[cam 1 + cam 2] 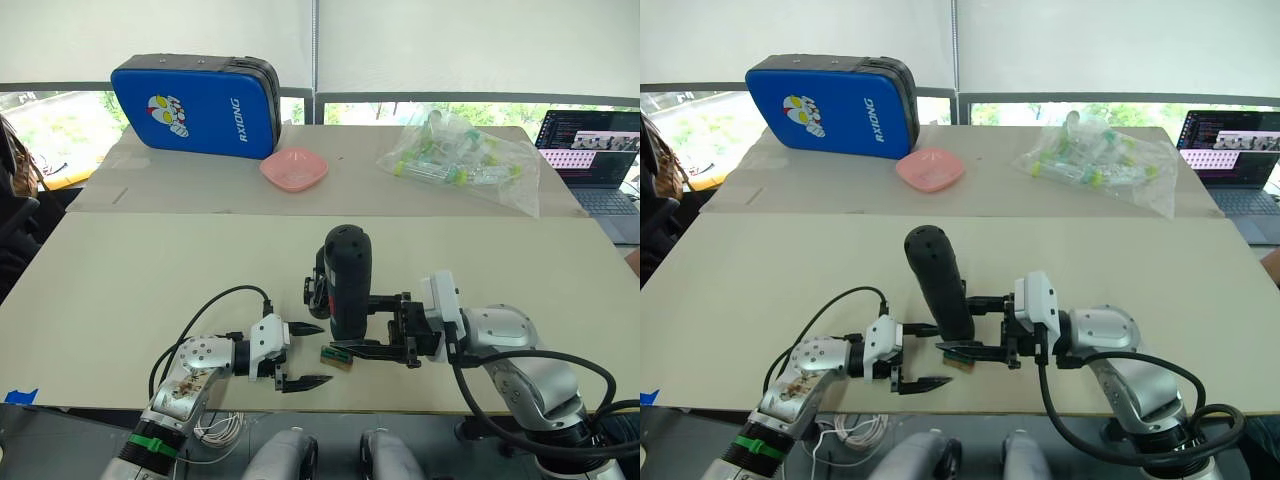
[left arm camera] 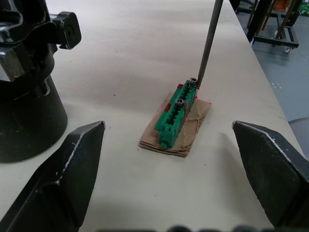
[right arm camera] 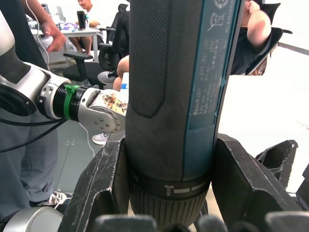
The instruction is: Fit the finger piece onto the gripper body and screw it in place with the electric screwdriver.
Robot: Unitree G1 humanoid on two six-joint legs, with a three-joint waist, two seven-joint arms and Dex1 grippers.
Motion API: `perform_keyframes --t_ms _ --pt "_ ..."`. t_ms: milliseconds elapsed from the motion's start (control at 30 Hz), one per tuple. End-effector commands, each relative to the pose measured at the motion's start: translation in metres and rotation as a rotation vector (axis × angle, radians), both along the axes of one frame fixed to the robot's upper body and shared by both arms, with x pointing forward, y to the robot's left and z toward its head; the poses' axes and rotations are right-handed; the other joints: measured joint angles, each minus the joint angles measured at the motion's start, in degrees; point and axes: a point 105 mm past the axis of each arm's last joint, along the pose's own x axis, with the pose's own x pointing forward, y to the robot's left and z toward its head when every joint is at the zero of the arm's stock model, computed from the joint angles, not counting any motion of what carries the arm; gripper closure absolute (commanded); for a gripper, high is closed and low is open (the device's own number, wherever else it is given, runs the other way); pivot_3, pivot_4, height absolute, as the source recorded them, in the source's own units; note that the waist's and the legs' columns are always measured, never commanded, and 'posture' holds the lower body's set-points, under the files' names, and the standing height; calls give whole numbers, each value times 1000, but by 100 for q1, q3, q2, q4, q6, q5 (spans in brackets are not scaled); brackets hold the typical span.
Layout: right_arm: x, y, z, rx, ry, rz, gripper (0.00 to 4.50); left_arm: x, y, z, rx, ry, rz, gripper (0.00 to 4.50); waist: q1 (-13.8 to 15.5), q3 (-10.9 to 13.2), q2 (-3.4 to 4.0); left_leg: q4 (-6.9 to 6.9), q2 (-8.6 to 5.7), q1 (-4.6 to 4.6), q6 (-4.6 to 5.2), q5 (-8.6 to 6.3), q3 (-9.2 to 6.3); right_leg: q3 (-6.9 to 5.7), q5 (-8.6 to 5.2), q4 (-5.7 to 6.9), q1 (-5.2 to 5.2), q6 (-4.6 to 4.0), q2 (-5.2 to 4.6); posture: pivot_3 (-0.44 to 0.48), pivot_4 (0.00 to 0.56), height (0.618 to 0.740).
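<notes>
The right gripper (image 1: 980,325) is clamping the screwdriver (image 1: 939,283), a thick black cylinder with a textured grip, held upright above the near table (image 1: 150,280). Its thin metal bit (image 2: 209,41) is just beside a screw head on a ridged green plastic block (image 2: 176,115), which is lying on a scrap of brown cardboard (image 2: 193,128). The left gripper (image 1: 305,354) is hovering beside it, pointed black fingers (image 2: 63,179) spread wide.

You see the laptop (image 1: 600,160) at the far right cut off by the picture's edge. The electric screwdriver (image 3: 178,96) runs past the top of the right wrist view, its rounded end unseen there. Most of its label text is too small for you to read.
</notes>
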Motion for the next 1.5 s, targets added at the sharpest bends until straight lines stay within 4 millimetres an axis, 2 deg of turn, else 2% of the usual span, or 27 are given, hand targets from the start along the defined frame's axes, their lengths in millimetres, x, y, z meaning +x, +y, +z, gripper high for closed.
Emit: perform_keyframes --t_ms 33,600,1067,1500 --pt "-5 -3 13 34 -64 12 2542 -11 -2 -21 27 86 -15 0 0 0 0 0 0 0 0 0 0 0 0 0 0 0 0 0 150 740" --pt "-7 -3 12 22 -33 31 2542 -12 -3 -20 24 86 -19 0 0 0 0 0 0 0 0 0 0 1 0 0 0 0 0 0 150 740" --pt "-3 -3 29 86 -91 12 2542 -11 -3 -21 25 84 -22 0 2 0 0 0 0 0 0 0 -1 0 -1 -1 1 1 0 0 150 740" --pt "-3 0 20 55 -79 14 2542 -13 -1 -23 27 86 -18 0 1 0 0 0 0 0 0 0 0 1 0 0 1 0 0 0 150 740"
